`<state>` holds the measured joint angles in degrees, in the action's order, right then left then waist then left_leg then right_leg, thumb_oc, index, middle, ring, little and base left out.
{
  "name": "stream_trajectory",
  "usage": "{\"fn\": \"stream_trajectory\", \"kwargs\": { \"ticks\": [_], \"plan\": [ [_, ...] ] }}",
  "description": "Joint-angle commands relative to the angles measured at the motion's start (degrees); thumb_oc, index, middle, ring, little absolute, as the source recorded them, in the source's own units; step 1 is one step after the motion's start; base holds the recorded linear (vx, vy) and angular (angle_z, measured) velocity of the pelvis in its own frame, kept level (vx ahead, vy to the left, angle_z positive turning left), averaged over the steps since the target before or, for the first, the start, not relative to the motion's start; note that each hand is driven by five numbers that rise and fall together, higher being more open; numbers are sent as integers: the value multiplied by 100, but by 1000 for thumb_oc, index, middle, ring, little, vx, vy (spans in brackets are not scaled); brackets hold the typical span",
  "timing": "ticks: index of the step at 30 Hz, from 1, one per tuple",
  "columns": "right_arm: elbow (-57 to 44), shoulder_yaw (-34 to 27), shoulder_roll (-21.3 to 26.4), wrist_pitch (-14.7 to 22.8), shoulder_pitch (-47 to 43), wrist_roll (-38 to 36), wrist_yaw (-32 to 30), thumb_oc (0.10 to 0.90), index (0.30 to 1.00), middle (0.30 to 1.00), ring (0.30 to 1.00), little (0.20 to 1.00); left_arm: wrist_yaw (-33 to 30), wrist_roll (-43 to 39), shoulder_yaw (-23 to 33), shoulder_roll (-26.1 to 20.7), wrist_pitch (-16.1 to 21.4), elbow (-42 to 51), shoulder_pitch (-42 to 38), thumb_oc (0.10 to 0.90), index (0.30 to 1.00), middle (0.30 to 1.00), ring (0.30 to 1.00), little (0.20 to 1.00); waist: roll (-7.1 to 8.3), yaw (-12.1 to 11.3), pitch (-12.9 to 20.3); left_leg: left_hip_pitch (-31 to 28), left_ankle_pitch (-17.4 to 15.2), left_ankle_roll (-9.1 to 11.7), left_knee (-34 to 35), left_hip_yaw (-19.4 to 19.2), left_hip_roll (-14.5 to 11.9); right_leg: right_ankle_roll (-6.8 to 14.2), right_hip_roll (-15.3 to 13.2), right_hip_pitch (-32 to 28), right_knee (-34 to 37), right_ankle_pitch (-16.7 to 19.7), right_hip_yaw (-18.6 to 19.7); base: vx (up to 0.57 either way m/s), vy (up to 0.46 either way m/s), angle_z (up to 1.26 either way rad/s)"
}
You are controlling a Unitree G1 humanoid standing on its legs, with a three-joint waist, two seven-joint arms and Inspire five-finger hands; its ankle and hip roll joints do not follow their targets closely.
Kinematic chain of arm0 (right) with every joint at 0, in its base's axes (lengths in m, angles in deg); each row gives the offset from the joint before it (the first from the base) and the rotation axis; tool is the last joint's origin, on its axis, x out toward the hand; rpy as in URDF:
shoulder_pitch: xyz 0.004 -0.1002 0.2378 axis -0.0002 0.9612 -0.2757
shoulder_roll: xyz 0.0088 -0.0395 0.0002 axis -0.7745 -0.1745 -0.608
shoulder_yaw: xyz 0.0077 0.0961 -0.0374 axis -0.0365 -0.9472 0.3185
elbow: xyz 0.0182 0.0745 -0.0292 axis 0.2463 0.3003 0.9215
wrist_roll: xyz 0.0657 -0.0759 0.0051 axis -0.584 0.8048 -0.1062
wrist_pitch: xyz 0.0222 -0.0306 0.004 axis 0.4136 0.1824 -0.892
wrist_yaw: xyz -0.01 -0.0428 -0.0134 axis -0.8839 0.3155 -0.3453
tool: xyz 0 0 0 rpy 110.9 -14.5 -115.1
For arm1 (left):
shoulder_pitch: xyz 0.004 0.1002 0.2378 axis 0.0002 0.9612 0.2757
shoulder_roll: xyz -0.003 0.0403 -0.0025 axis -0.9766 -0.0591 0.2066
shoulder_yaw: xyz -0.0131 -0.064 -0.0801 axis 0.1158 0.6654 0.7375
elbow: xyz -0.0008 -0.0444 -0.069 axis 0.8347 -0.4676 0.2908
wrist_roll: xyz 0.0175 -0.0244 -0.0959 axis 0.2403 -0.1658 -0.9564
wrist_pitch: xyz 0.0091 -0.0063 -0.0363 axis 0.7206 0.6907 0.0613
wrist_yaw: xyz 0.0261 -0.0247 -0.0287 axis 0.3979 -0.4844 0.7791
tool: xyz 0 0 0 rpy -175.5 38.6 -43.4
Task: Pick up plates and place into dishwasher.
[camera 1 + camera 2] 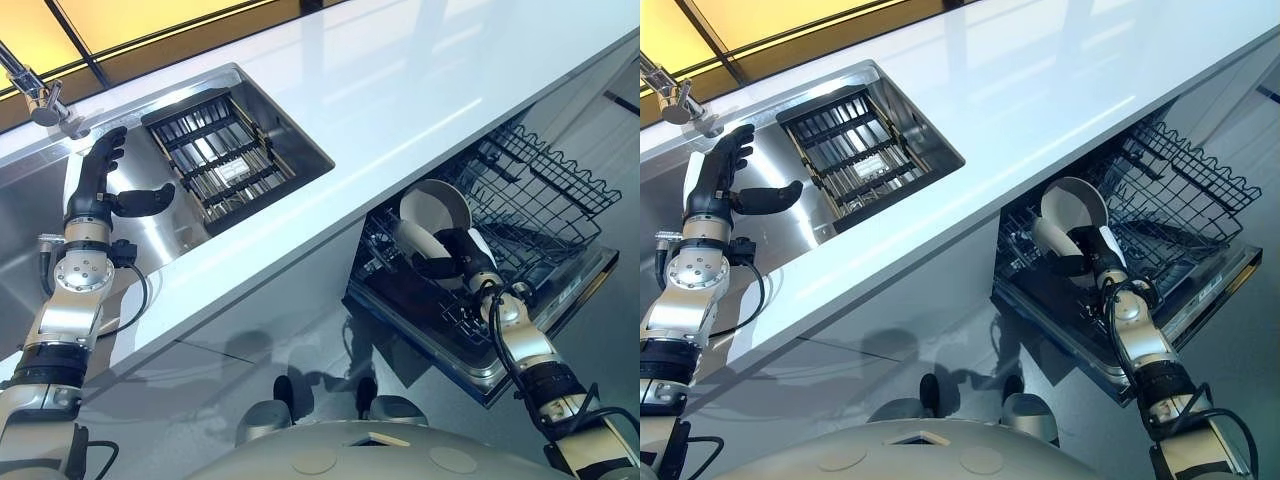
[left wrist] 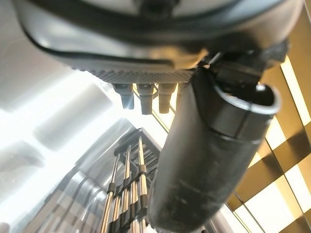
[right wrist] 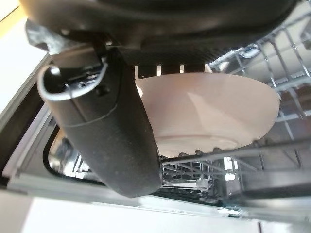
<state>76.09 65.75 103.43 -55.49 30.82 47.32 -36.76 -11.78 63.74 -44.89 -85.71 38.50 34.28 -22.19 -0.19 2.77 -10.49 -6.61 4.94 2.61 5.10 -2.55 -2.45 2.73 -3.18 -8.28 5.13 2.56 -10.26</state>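
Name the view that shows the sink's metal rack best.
Left eye view: the whole rack sits unobstructed in the sink. The right eye view matches it; the left wrist view catches bars past the left robot hand.

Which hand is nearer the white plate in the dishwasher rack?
Right. The right hand grips the white plate in the dishwasher rack, thumb one side, fingers the other. The left hand is open over the sink, across the counter.

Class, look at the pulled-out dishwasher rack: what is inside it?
One white plate stands in the dishwasher rack; the right hand pinches a second plate beside it. The hand covers that plate's middle, and the counter hides the rack's back.
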Motion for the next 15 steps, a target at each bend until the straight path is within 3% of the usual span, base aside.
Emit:
{"fn": "stream_trajectory", "kwargs": {
  "ticks": [1, 8, 15],
  "plan": [
    [-106, 221, 528, 321, -818, 55, -111, 800, 900, 900, 900, 900, -127, -69, -141, -306, 374, 6, -970, 800, 900, 900, 900, 900, -163, -74, 188, 138, -421, -135, -177, 26, 347, 82, 418, 507, -1225, -867, -58, 0, 2, 11],
    [-208, 220, 629, 168, -1152, -101, -462, 800, 900, 900, 900, 900, -199, -81, -258, -263, 277, 129, -1010, 800, 900, 900, 900, 900, -158, -88, 143, 120, -419, -143, -171, 46, 362, 73, 425, 490, -1203, -836, -29, 0, 8, 4],
    [-1012, -159, 416, 354, -948, -199, -931, 800, 900, 900, 900, 900, -262, 0, -165, -134, 250, 199, -872, 800, 900, 900, 900, 900, -165, -12, 134, 92, -441, -189, -138, -3, 384, 95, 430, 501, -1190, -830, 29, 0, 0, 0]
  ]
}}
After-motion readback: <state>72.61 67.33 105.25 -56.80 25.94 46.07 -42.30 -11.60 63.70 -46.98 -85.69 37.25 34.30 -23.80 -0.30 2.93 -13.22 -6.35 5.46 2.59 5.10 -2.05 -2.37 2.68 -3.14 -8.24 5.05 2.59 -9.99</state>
